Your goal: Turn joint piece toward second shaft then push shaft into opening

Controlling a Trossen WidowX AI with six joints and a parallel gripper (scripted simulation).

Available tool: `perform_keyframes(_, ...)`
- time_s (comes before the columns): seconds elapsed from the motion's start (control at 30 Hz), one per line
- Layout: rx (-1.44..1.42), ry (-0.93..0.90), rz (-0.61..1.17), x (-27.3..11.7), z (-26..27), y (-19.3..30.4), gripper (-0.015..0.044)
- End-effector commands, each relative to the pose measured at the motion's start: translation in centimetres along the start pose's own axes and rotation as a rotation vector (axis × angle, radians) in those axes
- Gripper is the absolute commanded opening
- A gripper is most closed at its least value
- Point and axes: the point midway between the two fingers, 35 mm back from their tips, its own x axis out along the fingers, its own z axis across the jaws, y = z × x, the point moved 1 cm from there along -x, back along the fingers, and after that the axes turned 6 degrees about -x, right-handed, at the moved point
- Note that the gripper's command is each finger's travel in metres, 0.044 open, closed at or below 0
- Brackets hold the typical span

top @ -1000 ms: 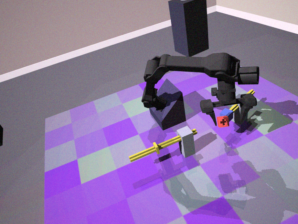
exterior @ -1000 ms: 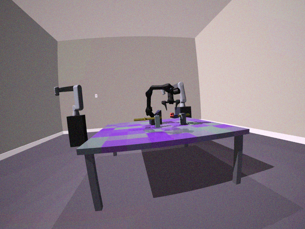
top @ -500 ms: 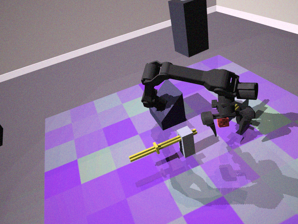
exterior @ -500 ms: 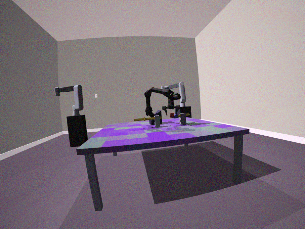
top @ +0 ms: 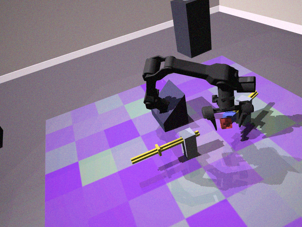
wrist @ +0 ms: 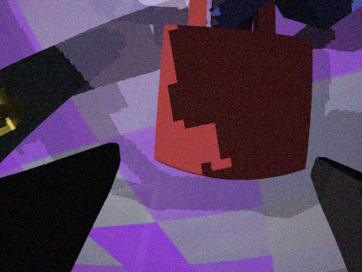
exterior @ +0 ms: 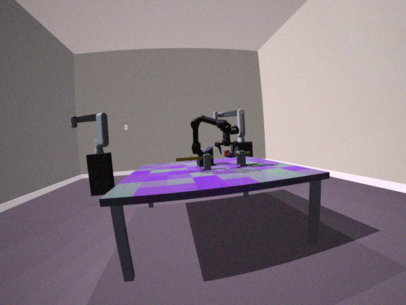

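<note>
The red joint piece (top: 226, 123) (exterior: 226, 153) (wrist: 244, 98) hangs on a blue hinge part (top: 229, 114) at the end of the yellow first shaft (top: 254, 94). That shaft runs through a grey block (top: 243, 98) (exterior: 241, 159). The piece is shadowed, so its opening is hard to make out. My gripper (top: 228, 127) (exterior: 227, 154) (wrist: 219, 160) is open and empty, its fingers pointing down around the red piece, with a gap at each side in the wrist view. The yellow second shaft (top: 143, 156) (exterior: 185, 159), with a collar, sits in the second block (top: 191, 147) (exterior: 207, 163); its short end faces the joint piece.
My arm stands on a dark wedge-shaped base (top: 176, 112) behind the second block. The second block and its shaft end (wrist: 9, 125) lie at the wrist view's left edge. The table (exterior: 213, 191) is chequered. Two pale arms on dark pedestals stand beyond it in the exterior view.
</note>
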Motion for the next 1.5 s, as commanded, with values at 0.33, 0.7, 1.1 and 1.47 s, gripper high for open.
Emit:
perform_keyframes(0.33,0.007,0.005,-0.001,0.7,-0.1,-1.6,0.044)
perform_keyframes(0.7,0.007,0.004,0.0,2.5,-0.1,-1.6,0.044)
perform_keyframes(1.1,0.007,0.004,0.0,2.6,-0.1,-1.6,0.0182)
perform_keyframes(1.47,0.007,0.004,0.0,2.6,-0.1,-1.6,0.0182)
